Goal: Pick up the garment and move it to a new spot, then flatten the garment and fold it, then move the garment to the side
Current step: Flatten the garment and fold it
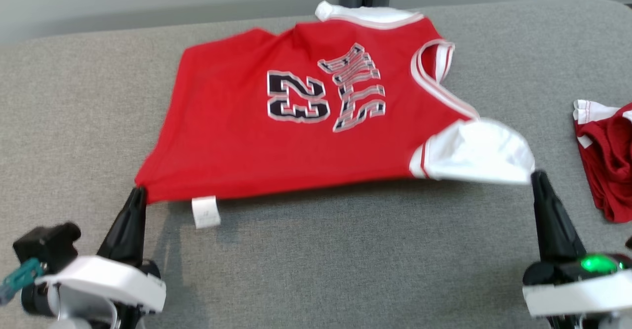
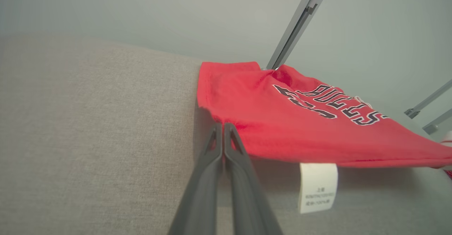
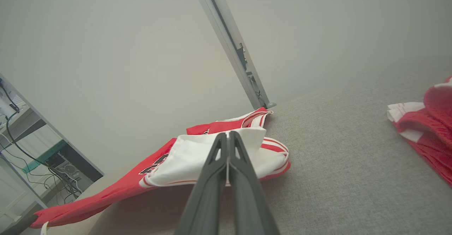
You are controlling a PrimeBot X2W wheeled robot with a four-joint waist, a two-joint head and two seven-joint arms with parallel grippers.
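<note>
Garment (image 1: 276,136): near edge raised.
Left gripper (image 1: 138,193): fingers together, clamped on hem corner (image 2: 208,101), pointing forward.
Right gripper (image 1: 537,177): fingers together, clamped on white sleeve (image 1: 474,151), pointing forward.

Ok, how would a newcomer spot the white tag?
On the grey cushion is a red jersey numbered 23. From its near edge, just right of the left end effector, hangs a small white tag. Unlike the white sleeve, it is a printed rectangle.
</note>
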